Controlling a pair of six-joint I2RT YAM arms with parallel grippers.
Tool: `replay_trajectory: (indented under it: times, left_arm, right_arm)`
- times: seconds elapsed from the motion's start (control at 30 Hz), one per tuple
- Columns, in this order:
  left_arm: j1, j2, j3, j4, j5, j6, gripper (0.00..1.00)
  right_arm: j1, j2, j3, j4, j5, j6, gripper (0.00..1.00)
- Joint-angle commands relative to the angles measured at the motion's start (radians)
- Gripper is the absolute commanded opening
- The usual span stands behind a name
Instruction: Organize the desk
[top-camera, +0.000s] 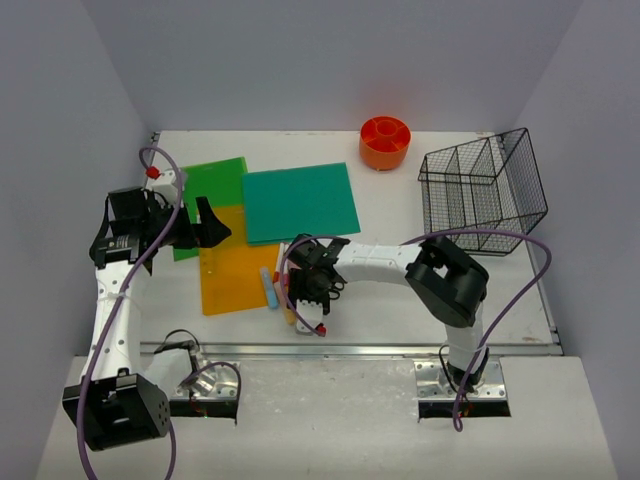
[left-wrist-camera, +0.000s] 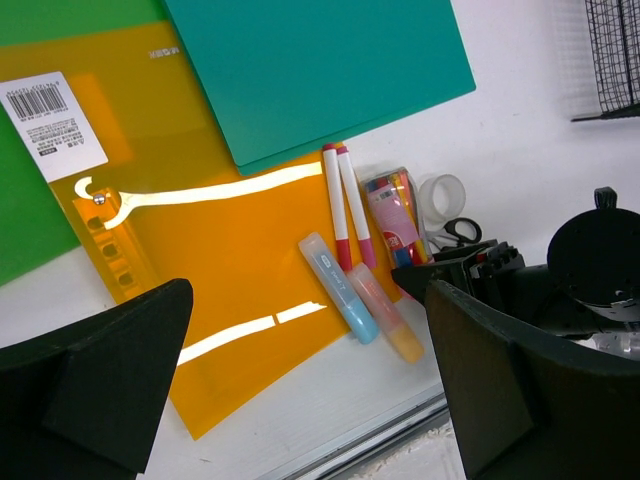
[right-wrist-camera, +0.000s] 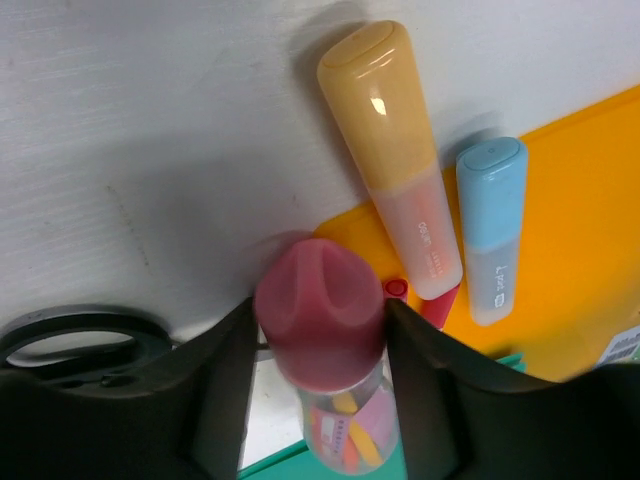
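Two arms reach over the white bench (top-camera: 390, 305), which fills the floor between pale purple walls. A metal rail (top-camera: 350, 350) runs along its near edge.

An orange folder (top-camera: 232, 270) lies flat on the left half of the bench. Its near edge stops a little short of the rail. A green folder (top-camera: 212, 183) sticks out from under its far left side. A teal folder (top-camera: 300, 202) lies over its far right corner.

Near the orange folder's right edge lie two white markers with pink ends (left-wrist-camera: 342, 205), side by side. Next to them are a blue highlighter (left-wrist-camera: 338, 287) and an orange highlighter (left-wrist-camera: 385, 312). The orange one hangs partly off the folder onto the bench.

Just right of that edge is a clear tube with a pink cap (right-wrist-camera: 322, 322). The right gripper (top-camera: 310, 292) has its fingers (right-wrist-camera: 215, 385) pressed on both sides of the cap. Black scissors (right-wrist-camera: 70, 340) and a roll of clear tape (left-wrist-camera: 442, 195) lie close by.

The left gripper (left-wrist-camera: 300, 400) hangs above the orange folder's far left part. Its fingers are wide apart and hold nothing.

Far to the right of the orange folder, a black wire basket (top-camera: 483, 190) sits by the wall. An orange round tub (top-camera: 385, 142) stands at the bench's far edge. Bare white bench shows between the teal folder and the basket. More shows in front of the right arm, down to the rail.
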Motion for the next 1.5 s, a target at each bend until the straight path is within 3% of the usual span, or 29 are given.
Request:
replay_trajectory:
  times: [0.0,0.2,0.4,0.67,0.8,0.93,1.0,1.13,1.27,1.47]
  left_arm:
    - [0.020,-0.027,0.002,0.035,0.034,-0.001,1.00]
    - [0.023,-0.028,0.004,0.033,0.033,0.002,1.00]
    - [0.025,-0.015,0.004,0.033,0.057,0.013,1.00]
    - [0.023,-0.010,0.047,0.060,0.032,0.004,1.00]
    - [0.025,0.025,0.117,0.094,-0.016,-0.031,1.00]
    - [0.024,0.078,0.174,0.122,-0.018,-0.044,1.00]
    - [0.023,0.091,0.203,0.130,-0.014,-0.054,1.00]
    - [0.016,0.125,0.254,0.192,0.024,-0.115,1.00]
    - [-0.064,0.122,0.266,0.257,-0.031,-0.139,1.00]
    - [-0.187,0.121,0.272,0.282,-0.200,-0.123,1.00]
  right_arm:
    - [0.009,0.032,0.024,-0.003,0.035,-0.356,0.47]
    - [0.009,0.023,0.016,-0.018,0.008,-0.338,0.34]
    - [0.009,-0.025,0.038,-0.017,-0.053,-0.282,0.00]
    - [-0.020,-0.127,0.238,-0.019,-0.205,0.081,0.00]
    - [-0.113,-0.201,0.272,0.094,-0.317,0.421,0.00]
    - [-0.231,-0.245,0.267,0.310,-0.356,0.895,0.00]
    - [-0.310,-0.250,0.275,0.403,-0.342,1.108,0.00]
    - [-0.571,-0.238,0.289,0.660,-0.319,1.754,0.00]
    - [-0.713,-0.173,0.295,0.881,-0.177,2.152,0.00]
    - [-0.837,-0.002,0.453,1.006,0.004,2.277,0.00]
